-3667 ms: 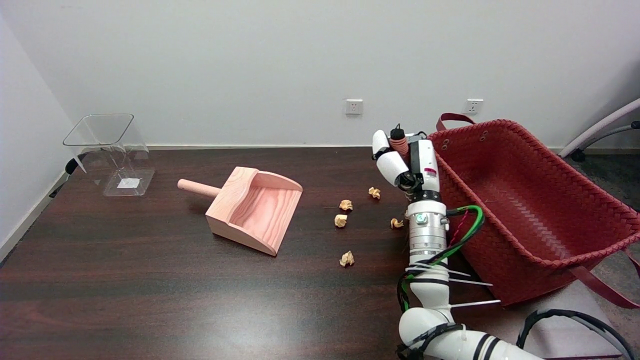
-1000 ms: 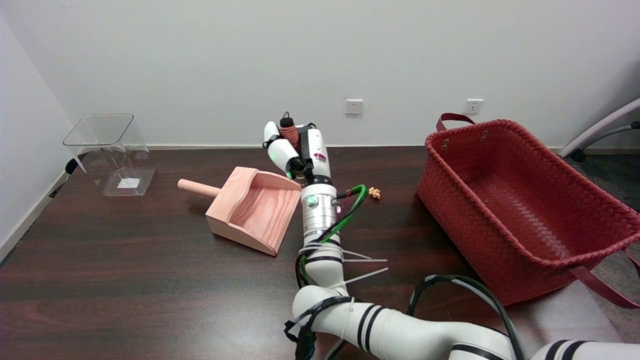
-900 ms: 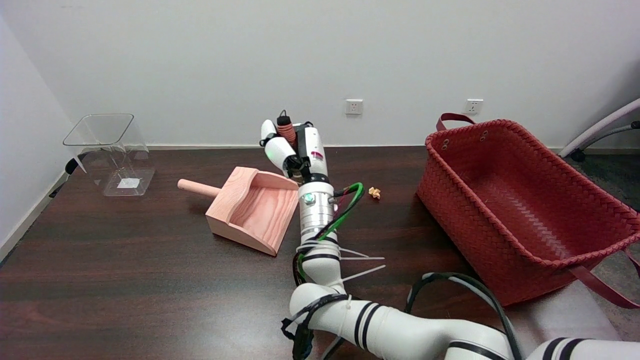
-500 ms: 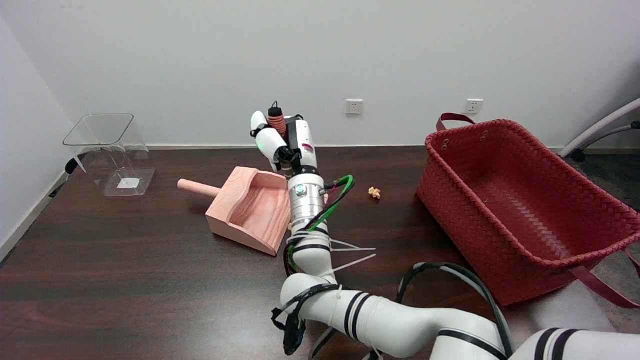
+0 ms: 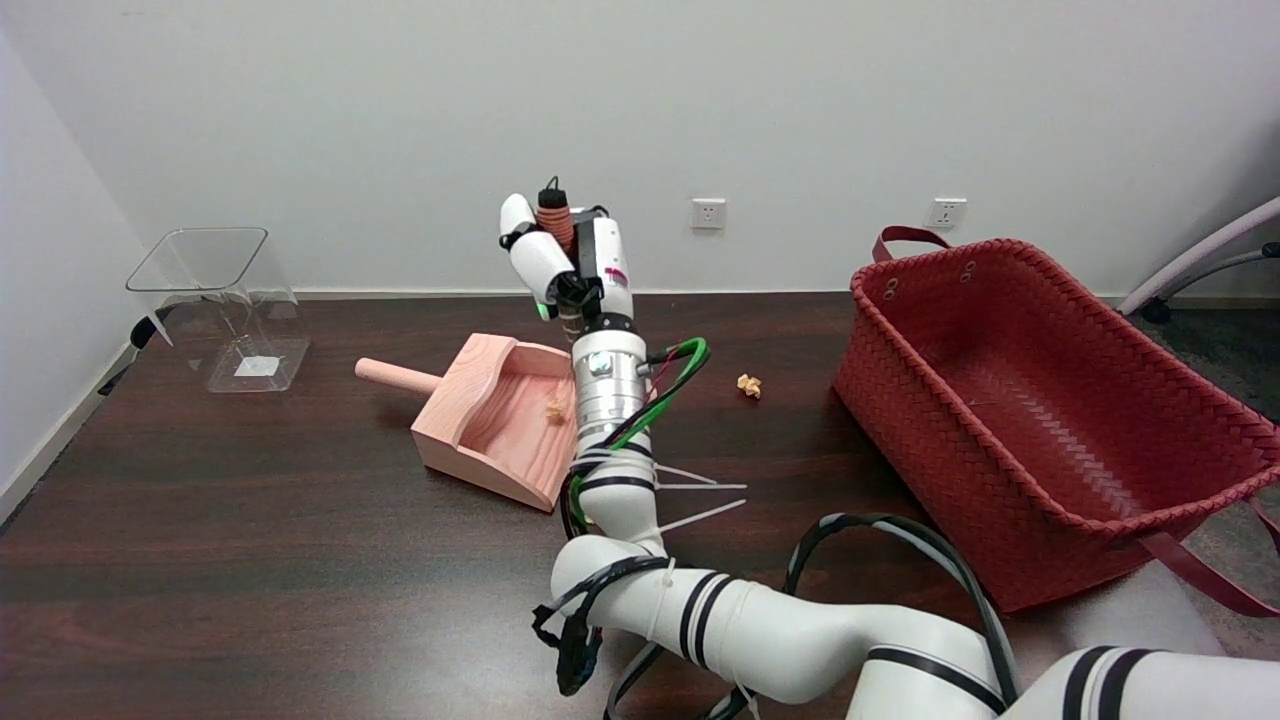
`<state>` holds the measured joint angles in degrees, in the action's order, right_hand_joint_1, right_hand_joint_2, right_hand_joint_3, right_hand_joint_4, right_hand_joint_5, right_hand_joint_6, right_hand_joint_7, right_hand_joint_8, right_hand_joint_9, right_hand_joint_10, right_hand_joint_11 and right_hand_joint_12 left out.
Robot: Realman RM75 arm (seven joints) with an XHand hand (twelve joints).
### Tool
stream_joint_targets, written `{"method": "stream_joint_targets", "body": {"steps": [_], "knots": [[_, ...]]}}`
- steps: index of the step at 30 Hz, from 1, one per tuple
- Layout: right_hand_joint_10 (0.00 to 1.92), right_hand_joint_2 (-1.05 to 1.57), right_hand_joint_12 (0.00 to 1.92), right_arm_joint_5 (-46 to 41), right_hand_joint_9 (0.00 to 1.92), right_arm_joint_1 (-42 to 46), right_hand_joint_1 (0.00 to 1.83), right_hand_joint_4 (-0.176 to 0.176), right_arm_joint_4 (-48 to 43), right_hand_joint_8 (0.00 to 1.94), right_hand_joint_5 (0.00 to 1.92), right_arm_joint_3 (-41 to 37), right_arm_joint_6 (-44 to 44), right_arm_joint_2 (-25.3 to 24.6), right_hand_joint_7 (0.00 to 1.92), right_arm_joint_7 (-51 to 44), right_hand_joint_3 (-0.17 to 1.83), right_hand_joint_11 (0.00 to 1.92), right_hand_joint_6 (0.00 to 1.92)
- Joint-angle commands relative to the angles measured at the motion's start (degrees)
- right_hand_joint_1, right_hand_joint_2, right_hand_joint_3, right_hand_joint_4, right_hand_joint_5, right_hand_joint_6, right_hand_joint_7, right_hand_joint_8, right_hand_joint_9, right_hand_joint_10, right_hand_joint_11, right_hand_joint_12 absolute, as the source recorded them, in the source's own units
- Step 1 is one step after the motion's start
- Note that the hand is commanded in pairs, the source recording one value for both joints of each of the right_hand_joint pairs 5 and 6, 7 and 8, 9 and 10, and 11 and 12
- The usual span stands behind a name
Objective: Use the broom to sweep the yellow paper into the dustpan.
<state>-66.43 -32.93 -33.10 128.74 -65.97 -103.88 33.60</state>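
My right hand (image 5: pixel 565 268) grips the broom (image 5: pixel 551 214). Only the broom's ribbed reddish handle top with its black cap shows above the fingers; its brush end is hidden behind my wrist. The hand stands over the open right side of the pink wooden dustpan (image 5: pixel 478 372), which lies on the dark table (image 5: pixel 250 520) with its round handle pointing left. One crumpled yellow paper ball (image 5: pixel 555 408) lies inside the pan next to my forearm. Another yellow paper ball (image 5: pixel 748 385) lies on the table to the right, apart from the pan.
A large red woven basket (image 5: pixel 1040 400) takes up the table's right side. A clear plastic container (image 5: pixel 225 305) stands at the far left corner. My white forearm with its green and black cables runs from the lower right across the table's middle.
My hand has carried the broom left from beside the basket to the dustpan's mouth. The several paper balls that lay mid-table are gone from there; one now shows inside the pan.
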Motion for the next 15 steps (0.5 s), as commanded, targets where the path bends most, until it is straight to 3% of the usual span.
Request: {"method": "stream_joint_targets", "body": {"steps": [1,7,15], "knots": [[1.92,1.57,1.92,2.1,1.92,3.7,0.75,0.0,-13.2,1.92,1.92,-0.8,-3.7,5.4,1.92,-9.9,0.54,1.92,1.92],[1.92,1.57,1.92,2.1,1.92,6.7,0.77,0.0,-20.1,1.92,1.92,-1.6,-3.9,9.1,1.92,-15.6,0.58,1.92,1.92],[1.92,1.57,1.92,1.6,1.92,7.5,0.77,0.0,-23.4,1.92,1.92,-2.1,-4.0,14.7,1.92,-16.1,0.6,1.92,1.92]]}}
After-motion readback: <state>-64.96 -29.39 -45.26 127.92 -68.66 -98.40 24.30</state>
